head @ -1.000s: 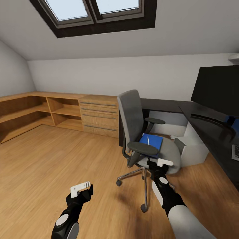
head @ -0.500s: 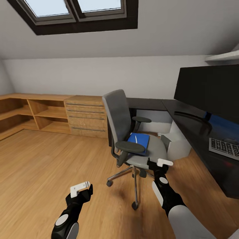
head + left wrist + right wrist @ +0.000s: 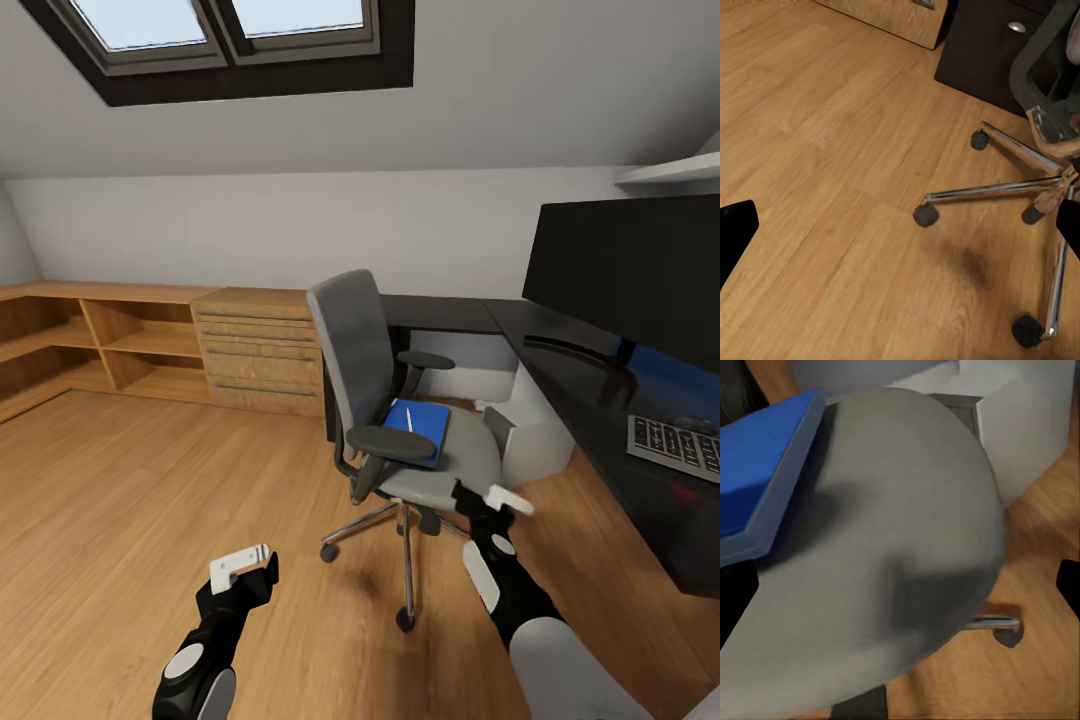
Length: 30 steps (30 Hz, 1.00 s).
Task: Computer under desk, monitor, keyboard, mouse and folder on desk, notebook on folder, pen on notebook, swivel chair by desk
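Head view: a grey upholstered swivel chair [image 3: 400,400] with a tall back, dark oval armrests and a chrome five-star base stands at the centre of an attic bedroom, on the light wood floor [image 3: 130,480]. On its seat lies a flat bright blue folder [image 3: 420,428], with a thin pale pen [image 3: 408,419] resting on top of it. At 3 o'clock from the chair runs the glossy black worktop [image 3: 600,400], carrying a wide black flat-screen monitor [image 3: 630,270] and, nearer the camera, a slim dark-keyed keyboard [image 3: 675,440]. A small grey tower computer [image 3: 530,440] sits on the floor under the worktop, just beyond the seat. Low light-wood shelving with drawers [image 3: 170,350] lines the wall at 9 o'clock, beneath a dark-framed skylight [image 3: 230,30].

The right gripper [image 3: 497,497] hangs just beside the seat's front edge, at 5 o'clock from the folder; in the right wrist view its jaws stand parted, with the grey seat and blue folder between them. The left gripper [image 3: 240,566] hovers over bare floor at 7 o'clock from the chair, its jaws released and holding nothing.
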### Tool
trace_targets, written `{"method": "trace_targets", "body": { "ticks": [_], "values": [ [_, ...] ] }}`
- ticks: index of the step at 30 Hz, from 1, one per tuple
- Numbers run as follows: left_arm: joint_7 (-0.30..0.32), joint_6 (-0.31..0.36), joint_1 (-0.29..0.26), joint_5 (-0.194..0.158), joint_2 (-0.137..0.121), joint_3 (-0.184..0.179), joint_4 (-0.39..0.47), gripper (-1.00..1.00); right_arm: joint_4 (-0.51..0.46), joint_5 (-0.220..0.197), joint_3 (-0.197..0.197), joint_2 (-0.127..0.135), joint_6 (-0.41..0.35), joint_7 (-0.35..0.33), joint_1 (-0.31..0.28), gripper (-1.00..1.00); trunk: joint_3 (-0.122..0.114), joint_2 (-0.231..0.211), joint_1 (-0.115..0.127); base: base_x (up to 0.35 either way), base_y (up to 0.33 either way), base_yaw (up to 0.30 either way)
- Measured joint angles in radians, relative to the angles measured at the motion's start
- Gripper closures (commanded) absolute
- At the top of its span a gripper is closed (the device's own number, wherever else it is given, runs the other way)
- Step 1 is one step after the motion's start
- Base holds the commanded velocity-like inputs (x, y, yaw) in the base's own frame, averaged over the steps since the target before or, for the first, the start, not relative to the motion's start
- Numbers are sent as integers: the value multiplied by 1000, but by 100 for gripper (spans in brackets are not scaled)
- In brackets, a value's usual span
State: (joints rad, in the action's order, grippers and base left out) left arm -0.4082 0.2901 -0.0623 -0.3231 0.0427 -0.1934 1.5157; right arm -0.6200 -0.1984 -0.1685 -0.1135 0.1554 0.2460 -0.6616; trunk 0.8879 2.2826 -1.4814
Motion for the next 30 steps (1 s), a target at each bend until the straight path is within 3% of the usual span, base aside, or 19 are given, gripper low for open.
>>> {"method": "trace_targets", "body": {
  "ticks": [3, 7, 16, 22, 30],
  "values": [
    [0, 0, 0, 0, -1, 0, 2, -100, 2, -118, -9, 9, -20, 1, -2, -100, 0, 0, 0, 0, 0, 0],
    [0, 0, 0, -1, -3, 0, 18, -100, 46, -224, -13, 42, -46, 0, -11, -100, 0, 0, 0, 0, 0, 0],
    [0, 1, 0, -2, -7, 0, 26, -100, 256, -381, -17, 145, -48, -2, -159, -100, 0, 0, 0, 0, 0, 0],
    [0, 1, 0, -2, -7, 0, 26, -100, 319, -424, -18, 178, -37, -4, -201, -100, 0, 0, 0, 0, 0, 0],
    [0, 1, 0, -2, -7, 0, 26, -100, 329, -437, -27, 177, 22, -29, -205, -100, 0, 0, 0, 0, 0, 0]
  ]
}}
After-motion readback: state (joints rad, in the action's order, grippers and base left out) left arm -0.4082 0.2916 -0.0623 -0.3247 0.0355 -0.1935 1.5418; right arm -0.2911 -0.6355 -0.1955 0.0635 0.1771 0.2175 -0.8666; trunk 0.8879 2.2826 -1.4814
